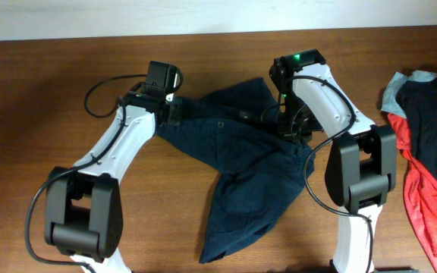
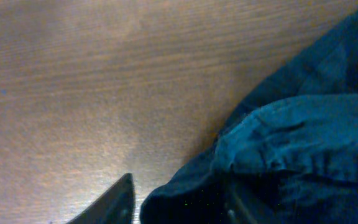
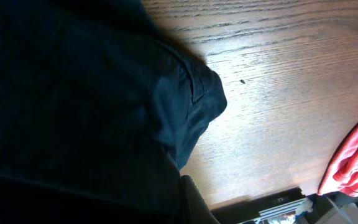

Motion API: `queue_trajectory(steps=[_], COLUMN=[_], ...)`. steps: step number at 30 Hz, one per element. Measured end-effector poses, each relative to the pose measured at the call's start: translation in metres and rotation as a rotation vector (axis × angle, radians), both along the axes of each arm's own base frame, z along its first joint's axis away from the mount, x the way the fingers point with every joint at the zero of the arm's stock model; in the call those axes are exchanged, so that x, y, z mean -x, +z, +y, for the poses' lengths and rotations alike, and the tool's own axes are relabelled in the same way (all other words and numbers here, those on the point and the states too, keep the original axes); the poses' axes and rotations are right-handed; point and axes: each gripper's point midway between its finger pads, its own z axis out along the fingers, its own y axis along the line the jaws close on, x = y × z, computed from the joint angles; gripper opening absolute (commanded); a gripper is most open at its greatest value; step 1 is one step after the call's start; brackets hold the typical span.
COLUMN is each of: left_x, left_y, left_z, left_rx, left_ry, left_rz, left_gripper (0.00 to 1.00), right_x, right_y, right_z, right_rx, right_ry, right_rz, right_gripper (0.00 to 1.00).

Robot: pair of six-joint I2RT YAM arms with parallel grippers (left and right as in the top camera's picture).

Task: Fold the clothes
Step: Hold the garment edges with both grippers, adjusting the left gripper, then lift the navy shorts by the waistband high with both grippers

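Observation:
The dark navy shorts (image 1: 241,167) lie rumpled on the wooden table between the two arms, with one part trailing toward the front edge. My left gripper (image 1: 174,114) is at their left edge. In the left wrist view a bunched fold of the shorts (image 2: 291,137) sits between the jaws of my left gripper (image 2: 179,186), and a wide stretch of table shows beside the left finger (image 2: 114,202). My right gripper (image 1: 290,127) holds up the shorts' right side. Up close, the shorts (image 3: 73,93) hide most of the right gripper (image 3: 176,186), which is shut on the fabric.
A heap of red, navy and pale blue garments (image 1: 427,152) lies at the table's right edge, and its red cloth (image 3: 353,162) shows in the right wrist view. Both arm bases stand at the front. Bare wood (image 1: 51,91) stretches to the left.

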Motion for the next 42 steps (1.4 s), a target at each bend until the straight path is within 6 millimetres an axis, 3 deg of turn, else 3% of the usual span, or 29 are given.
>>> queue_trajectory(steps=[3,9,12,15,18,20,24,28,33,37,42], left_x=[0.000,0.001,-0.008,-0.028,-0.045,-0.048,-0.043,-0.019,0.033,0.091,0.166], left_y=[-0.002,0.001,0.024,0.070,0.131,0.176,0.266,0.347,0.441,0.494,0.524], left_z=[0.000,0.005,0.012,0.020,0.029,0.035,0.048,0.049,0.044,0.045,0.051], left_rx=[-0.004,-0.014,-0.007,0.017,0.052,0.072,0.114,0.166,0.247,0.288,0.333], left_ry=[-0.003,0.000,0.019,0.044,0.065,0.075,0.091,0.071,0.010,-0.029,-0.046], left_rz=[0.006,0.020,0.007,-0.068,-0.172,-0.248,-0.422,-0.584,-0.799,-0.928,-1.006], left_gripper=[0.00,0.01,0.01,0.01,0.01,0.01,0.01,0.01,0.01,0.01,0.01], right_x=[0.000,-0.001,-0.002,-0.009,-0.026,-0.039,-0.049,-0.032,0.013,0.057,0.106], right_y=[0.000,0.000,0.005,0.018,0.051,0.081,0.166,0.253,0.339,0.385,0.417], right_z=[0.000,-0.002,-0.003,-0.003,0.000,0.005,0.010,0.002,-0.008,-0.009,-0.008], right_rx=[0.002,0.012,0.013,0.004,-0.034,-0.093,-0.238,-0.334,-0.405,-0.442,-0.474], right_ry=[0.001,0.010,0.013,0.010,0.000,0.007,0.023,0.034,0.078,0.118,0.157], right_rz=[0.000,-0.002,-0.006,-0.035,-0.131,-0.238,-0.495,-0.751,-1.012,-1.167,-1.292], right_gripper=[0.04,0.04,0.04,0.04,0.04,0.04,0.04,0.04,0.04,0.04,0.04])
